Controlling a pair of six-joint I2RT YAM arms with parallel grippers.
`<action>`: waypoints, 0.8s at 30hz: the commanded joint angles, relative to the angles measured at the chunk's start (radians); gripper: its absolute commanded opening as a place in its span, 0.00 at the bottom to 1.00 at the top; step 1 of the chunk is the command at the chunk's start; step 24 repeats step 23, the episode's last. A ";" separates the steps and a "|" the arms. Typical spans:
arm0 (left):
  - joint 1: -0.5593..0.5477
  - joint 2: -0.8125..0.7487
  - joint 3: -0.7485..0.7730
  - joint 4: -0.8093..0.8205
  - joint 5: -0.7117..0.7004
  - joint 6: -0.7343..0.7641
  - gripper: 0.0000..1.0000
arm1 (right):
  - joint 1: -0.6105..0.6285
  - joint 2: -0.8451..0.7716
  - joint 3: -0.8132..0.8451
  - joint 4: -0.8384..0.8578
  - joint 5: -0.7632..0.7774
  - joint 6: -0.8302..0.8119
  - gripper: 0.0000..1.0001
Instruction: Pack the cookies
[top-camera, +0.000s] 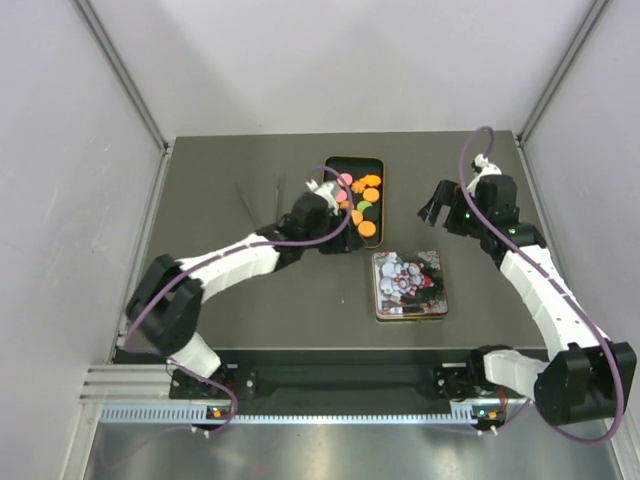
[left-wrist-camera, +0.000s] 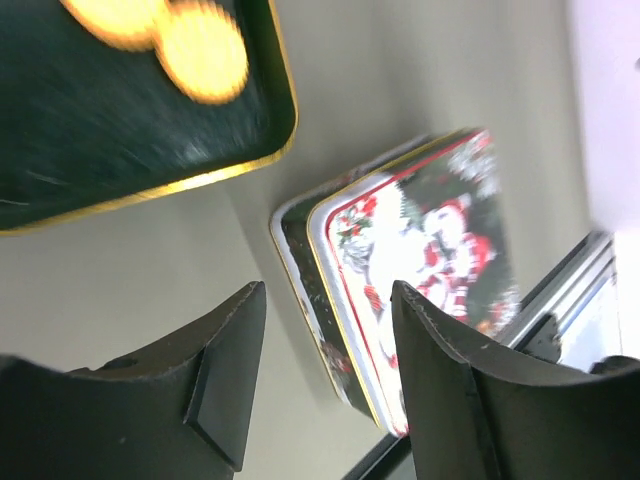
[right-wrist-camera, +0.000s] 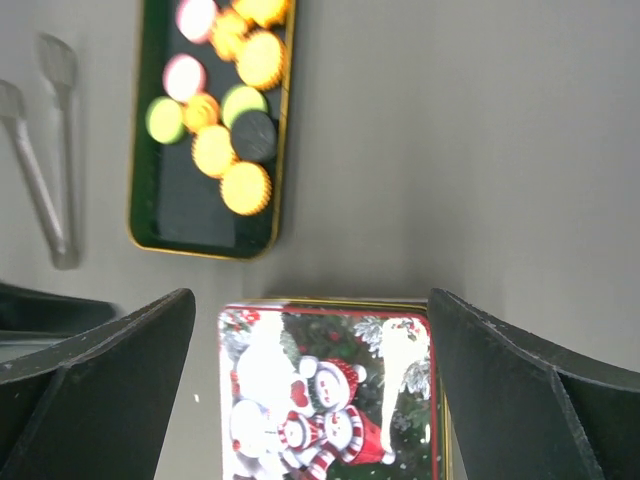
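The cookies (top-camera: 362, 203), orange, pink, green and black discs, lie in a dark gold-rimmed tray (top-camera: 353, 158) at the table's middle back. My left gripper (top-camera: 332, 200) hovers over the tray's left side. In the left wrist view it (left-wrist-camera: 328, 295) is open with nothing between its fingers, the printed tin beyond them, and two blurred orange cookies (left-wrist-camera: 200, 50) show in the tray (left-wrist-camera: 100, 150). My right gripper (top-camera: 433, 212) stands wide open to the right of the tray. Its wrist view looks down on the cookies (right-wrist-camera: 225, 100) in the tray (right-wrist-camera: 200, 225).
A rectangular tin (top-camera: 409, 284) printed with snowmen lies closed in front of the tray, and also shows as the tin (left-wrist-camera: 420, 260) and the tin (right-wrist-camera: 330, 390) in the wrist views. Clear tongs (top-camera: 262, 200) lie left of the tray. White walls enclose three sides.
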 joint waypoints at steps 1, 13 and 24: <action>0.046 -0.190 0.034 -0.138 -0.044 0.101 0.59 | -0.004 -0.085 0.061 0.029 0.007 -0.002 1.00; 0.069 -0.570 -0.105 -0.258 -0.242 0.190 0.66 | -0.003 -0.231 -0.020 0.116 -0.007 0.061 1.00; 0.074 -0.653 -0.165 -0.267 -0.261 0.193 0.67 | -0.004 -0.255 -0.044 0.139 0.063 0.056 1.00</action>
